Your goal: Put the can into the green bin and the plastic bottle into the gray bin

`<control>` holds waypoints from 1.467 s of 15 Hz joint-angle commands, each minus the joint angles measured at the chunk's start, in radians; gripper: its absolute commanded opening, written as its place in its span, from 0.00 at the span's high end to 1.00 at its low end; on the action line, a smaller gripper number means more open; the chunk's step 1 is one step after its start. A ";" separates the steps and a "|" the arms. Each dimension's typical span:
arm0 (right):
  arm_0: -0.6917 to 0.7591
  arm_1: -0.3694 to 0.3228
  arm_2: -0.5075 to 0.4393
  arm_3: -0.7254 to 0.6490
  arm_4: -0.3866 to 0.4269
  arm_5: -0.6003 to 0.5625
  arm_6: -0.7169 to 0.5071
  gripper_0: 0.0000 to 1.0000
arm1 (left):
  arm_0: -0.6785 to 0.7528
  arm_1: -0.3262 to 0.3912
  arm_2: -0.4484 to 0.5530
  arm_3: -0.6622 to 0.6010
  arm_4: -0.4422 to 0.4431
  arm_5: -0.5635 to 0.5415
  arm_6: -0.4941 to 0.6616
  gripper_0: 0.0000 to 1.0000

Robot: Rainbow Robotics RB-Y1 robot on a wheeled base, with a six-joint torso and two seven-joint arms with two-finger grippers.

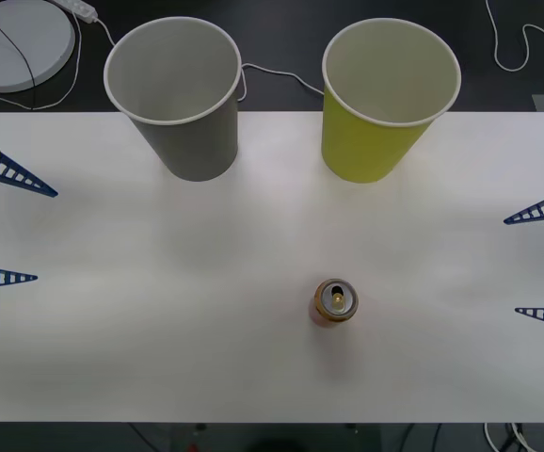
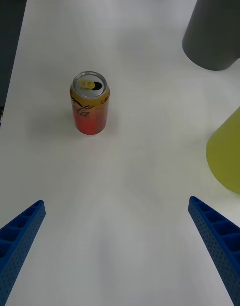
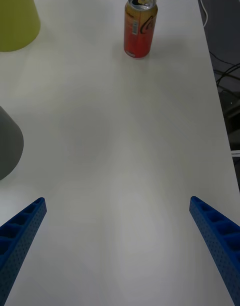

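Upright, the can [image 1: 335, 301] stands alone on the white table [image 1: 159, 330], both grippers apart from it.

Well behind it sit the gray bin [image 1: 180, 94] and, to its right, the green bin [image 1: 385, 99]; the left gripper [image 1: 8, 226] waits at the table's left edge, jaws spread; the right gripper [image 1: 543, 262] at the right edge, likewise spread, holding nothing.
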 commanded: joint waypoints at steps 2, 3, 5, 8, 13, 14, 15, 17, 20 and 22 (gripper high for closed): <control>0.000 0.000 0.000 0.000 0.000 0.000 0.000 0.00 | 0.000 0.000 0.000 0.000 0.000 0.000 0.000 0.00; 0.000 0.000 0.000 0.000 0.000 0.000 0.000 0.00 | 0.000 0.000 0.000 0.000 0.000 0.000 0.000 0.00; 0.008 0.020 0.009 0.017 -0.003 0.000 0.000 0.00 | 0.000 0.000 0.000 0.000 0.000 0.000 0.000 0.00; 0.002 0.015 0.021 0.020 -0.012 0.000 0.009 0.00 | 0.000 0.000 0.000 0.000 0.000 0.000 0.000 0.00; -0.002 0.015 0.052 0.087 -0.008 0.000 0.040 0.00 | 0.000 0.000 0.000 0.000 0.000 0.000 0.000 0.00; -0.002 0.015 0.077 0.121 -0.026 0.000 0.083 0.00 | 0.000 0.000 0.000 0.000 0.000 0.000 0.000 0.00; -0.002 0.015 0.103 0.158 -0.044 0.000 0.117 0.00 | 0.000 0.000 0.000 0.000 0.000 0.000 0.000 0.00; -0.002 0.018 0.164 0.252 -0.098 0.046 0.196 0.00 | 0.000 0.000 0.000 0.000 0.000 0.000 0.000 0.00; -0.015 0.052 0.195 0.350 -0.123 0.077 0.308 0.00 | 0.000 0.000 0.000 0.000 0.000 0.000 0.000 0.00; -0.031 0.084 0.195 0.400 -0.123 0.077 0.356 0.00 | 0.000 0.000 0.000 0.000 0.000 0.000 0.000 0.00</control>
